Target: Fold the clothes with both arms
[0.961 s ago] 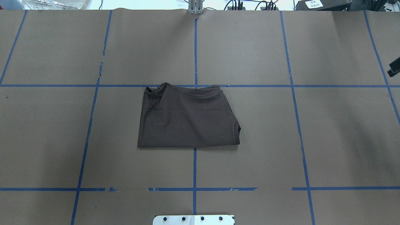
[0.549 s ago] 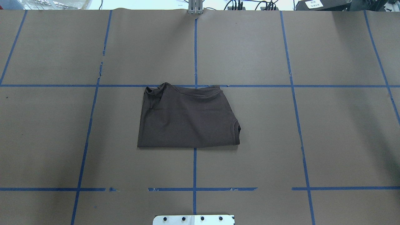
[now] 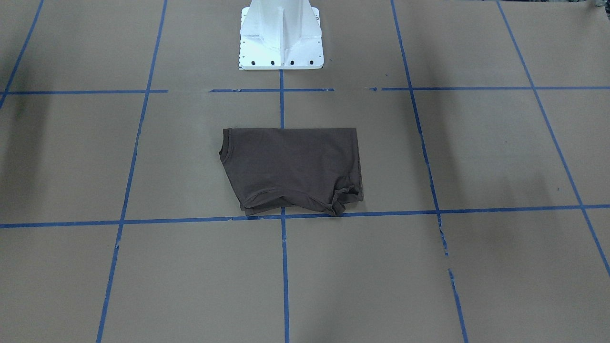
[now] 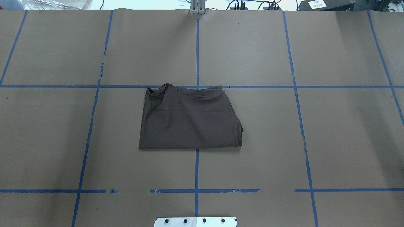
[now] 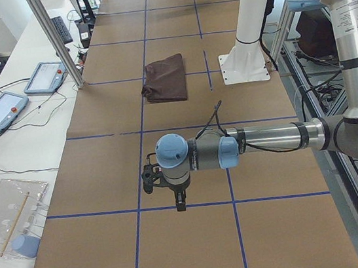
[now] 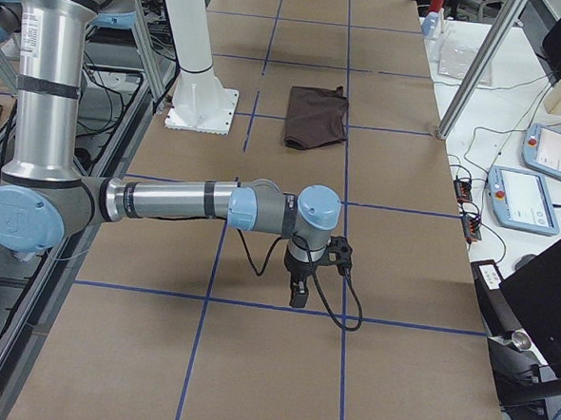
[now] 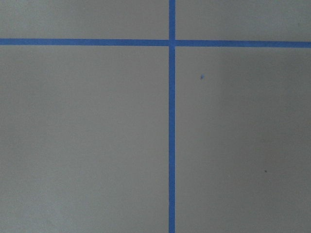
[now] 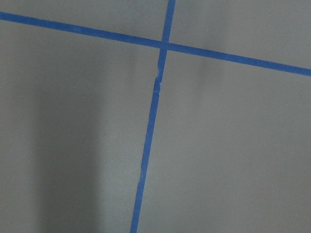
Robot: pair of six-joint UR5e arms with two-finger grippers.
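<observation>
Item: dark brown T-shirt (image 4: 189,118), folded to a flat rectangle, centre of the overhead frame, lying on the paper-covered table (image 4: 284,142).
Item: left gripper (image 5: 180,203), lower centre of the left side view, over blue tape (image 5: 273,198); open or clenched, cannot tell.
Item: right gripper (image 6: 298,295), centre of the right side view; grip likewise unreadable.
Both are well apart from the T-shirt.

Lighting: even, diffuse, from overhead, bright. Shadows: soft broad bands on brown paper (image 3: 457,157); thin dark rim beside T-shirt (image 4: 189,119). Wrist views: soft, hazy; right one dim at lower left. Overhead view: far background washed out.
</observation>
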